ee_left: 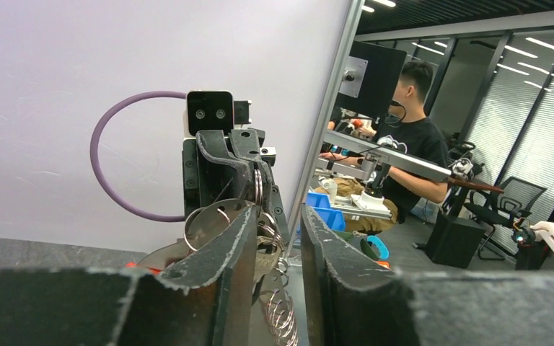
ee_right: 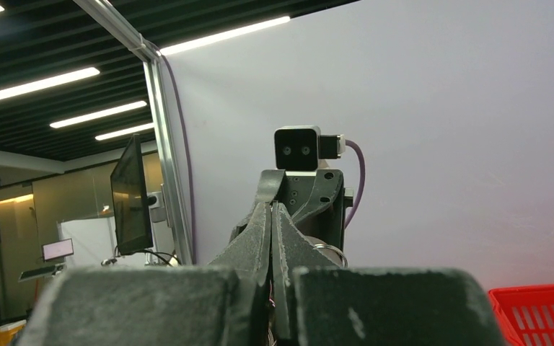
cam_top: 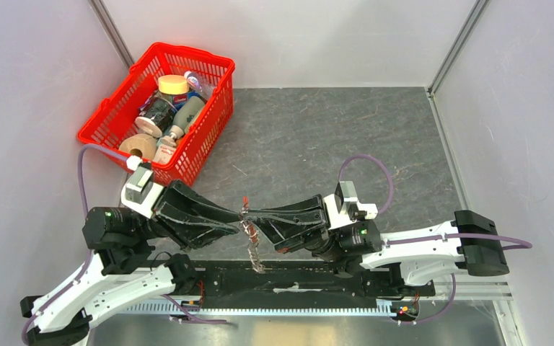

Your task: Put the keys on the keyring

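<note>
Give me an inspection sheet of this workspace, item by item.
surface: dark grey mat, scuffed.
job's things: keyring hangs as a coiled chain from where the arms meet; rings bunch at the tip of the right gripper; single keys cannot be told apart.
clutter: red basket at far left, holding tape rolls and bottles.
grippers: left gripper jaws apart, nothing seen clamped; right gripper shut, apparently on the keyring.
cables: purple cable loops off each wrist, away from the chain.
surroundings: white enclosure walls; a seated person beyond.
</note>
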{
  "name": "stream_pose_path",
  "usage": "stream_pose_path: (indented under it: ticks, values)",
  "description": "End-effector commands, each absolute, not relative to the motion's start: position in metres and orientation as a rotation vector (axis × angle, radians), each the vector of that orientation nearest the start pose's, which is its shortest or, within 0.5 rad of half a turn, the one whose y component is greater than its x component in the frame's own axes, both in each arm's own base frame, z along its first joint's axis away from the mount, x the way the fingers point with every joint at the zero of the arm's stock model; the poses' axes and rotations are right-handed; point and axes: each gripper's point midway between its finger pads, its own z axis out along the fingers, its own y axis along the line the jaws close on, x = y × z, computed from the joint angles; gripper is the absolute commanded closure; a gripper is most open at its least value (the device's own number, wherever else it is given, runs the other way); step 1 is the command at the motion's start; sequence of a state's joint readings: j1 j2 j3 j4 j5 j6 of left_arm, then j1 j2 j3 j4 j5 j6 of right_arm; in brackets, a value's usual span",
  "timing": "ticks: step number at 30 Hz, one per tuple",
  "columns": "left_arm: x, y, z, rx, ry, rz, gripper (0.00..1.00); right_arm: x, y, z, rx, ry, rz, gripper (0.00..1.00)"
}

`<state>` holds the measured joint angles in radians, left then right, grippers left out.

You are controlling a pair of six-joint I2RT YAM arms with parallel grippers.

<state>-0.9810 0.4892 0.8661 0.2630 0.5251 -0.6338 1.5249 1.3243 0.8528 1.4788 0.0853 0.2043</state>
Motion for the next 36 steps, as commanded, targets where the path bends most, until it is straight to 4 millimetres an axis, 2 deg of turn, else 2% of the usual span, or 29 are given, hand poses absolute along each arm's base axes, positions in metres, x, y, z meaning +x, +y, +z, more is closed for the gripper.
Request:
stream_pose_path:
  ticks: [1, 6, 16, 21, 36]
  values:
    - [0.017, -0.210, 0.487, 0.706, 0.926, -1.644, 0.63, 0.025, 0.363, 0.500, -0.313, 0.557, 1.625, 1.00]
    - [0.019, -0.210, 0.484, 0.702, 0.936, -1.633, 0.58, 0.024, 0.357, 0.502, -0.311, 0.548, 1.630, 1.00]
    - [0.024, -0.209, 0.480, 0.688, 0.956, -1.598, 0.57, 0.018, 0.347, 0.507, -0.315, 0.522, 1.669, 1.00]
    - [0.024, -0.210, 0.480, 0.690, 0.956, -1.597, 0.68, 0.017, 0.348, 0.507, -0.316, 0.525, 1.677, 1.00]
    - [0.024, -0.212, 0.484, 0.689, 0.939, -1.609, 0.74, 0.016, 0.352, 0.506, -0.319, 0.531, 1.686, 1.00]
